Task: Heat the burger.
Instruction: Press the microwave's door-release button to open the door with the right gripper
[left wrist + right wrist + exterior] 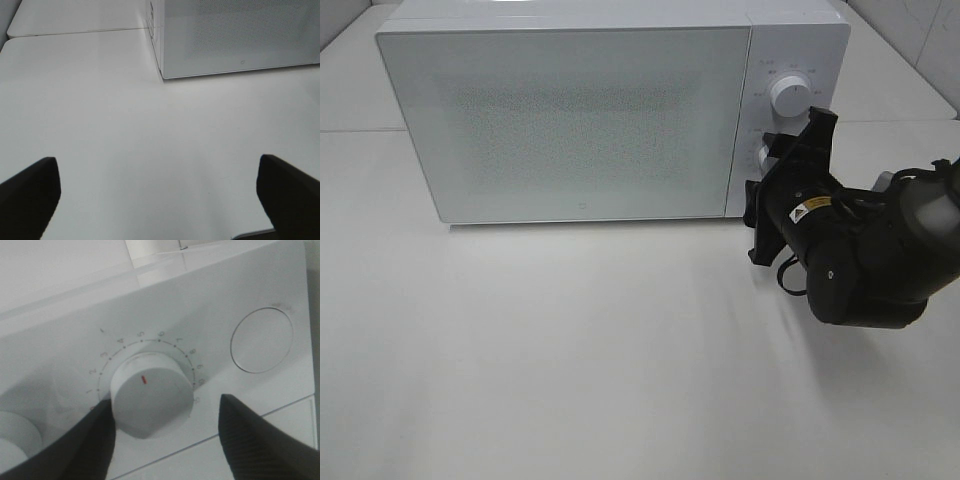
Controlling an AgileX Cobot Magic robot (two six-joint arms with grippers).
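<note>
Two arms stand at this table (570,360), and only the right arm (865,250) is busy. It is stretched out to the control panel (820,55) of the white microwave (620,12), and the right jaws sit astride the lower knob (150,402), just under the upper dial (790,95).

Up close, the right jaws are spread a little wider than the knob. One finger (85,445) lies against its side, and the other finger (255,440) stands clear with a gap showing. I would call that a loose straddle, not a clamp. The knob's axis points straight out of the panel toward the wrist, so any turn has to be a roll about that line. Its red mark (142,380) points into the middle of the numbered scale, so to my eye the time looks dialled in.

The burger is nowhere in sight. The door (570,120) is shut and its speckled front shows nothing through it. My guess is that it sits inside, to the door side of the right jaws.

The left jaws hang wide apart over bare table near the microwave's far corner, with nothing between their fingers (30,200). The right arm is plainly the nearer one for the knob.
</note>
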